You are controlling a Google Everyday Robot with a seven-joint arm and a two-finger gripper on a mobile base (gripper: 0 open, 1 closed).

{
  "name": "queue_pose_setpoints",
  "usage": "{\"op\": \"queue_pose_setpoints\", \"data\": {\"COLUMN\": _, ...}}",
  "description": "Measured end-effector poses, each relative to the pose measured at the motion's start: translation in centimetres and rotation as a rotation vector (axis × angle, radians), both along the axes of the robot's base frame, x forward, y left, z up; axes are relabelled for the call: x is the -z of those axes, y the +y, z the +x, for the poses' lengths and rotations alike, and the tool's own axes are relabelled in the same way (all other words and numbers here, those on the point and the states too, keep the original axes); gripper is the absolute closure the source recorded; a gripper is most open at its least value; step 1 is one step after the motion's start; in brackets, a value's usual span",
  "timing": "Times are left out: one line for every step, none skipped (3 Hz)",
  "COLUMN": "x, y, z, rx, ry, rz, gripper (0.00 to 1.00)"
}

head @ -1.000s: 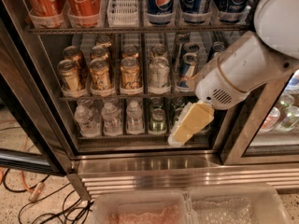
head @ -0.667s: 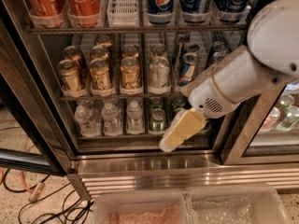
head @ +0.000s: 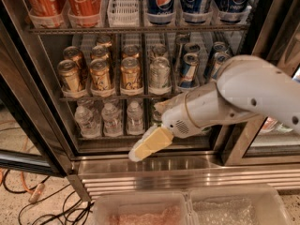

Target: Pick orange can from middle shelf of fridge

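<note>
In the camera view we see the gripper (head: 149, 145) low in front of the fridge (head: 150, 168), over its steel sill and below the rack of small clear bottles (head: 112, 120); its jaws are wide open, though they look like one pale-yellow wedge from this angle, with nothing between them; over the last second it has slid leftward and downward from in front of the right-hand lanes, the white arm (head: 243, 90) swinging across after it; the orange can (head: 131, 75) stands untouched at the front of its lane on the middle shelf (head: 117, 97), among its golden fellows and just left of the silver-white can (head: 160, 75), well above the gripper; we judge this an approach move, lining up sideways with the orange lanes; rising to shelf height and reaching in are both yet to come.
</note>
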State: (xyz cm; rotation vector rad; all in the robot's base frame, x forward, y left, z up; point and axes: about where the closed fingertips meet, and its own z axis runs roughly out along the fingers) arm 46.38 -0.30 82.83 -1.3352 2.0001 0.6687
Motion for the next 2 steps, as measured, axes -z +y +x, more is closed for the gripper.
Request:
{"op": "queue_pose_setpoints", "data": {"x": 1.2, "y": 3.1, "z": 0.4, "rx": 0.03, "ry": -0.043, "rz": 0.095, "gripper": 0.0}}
{"op": "queue_pose_setpoints", "data": {"x": 2.3, "y": 5.8, "z": 1.3, "rx": 0.068, "ry": -0.095, "rz": 0.167, "gripper": 0.0}}
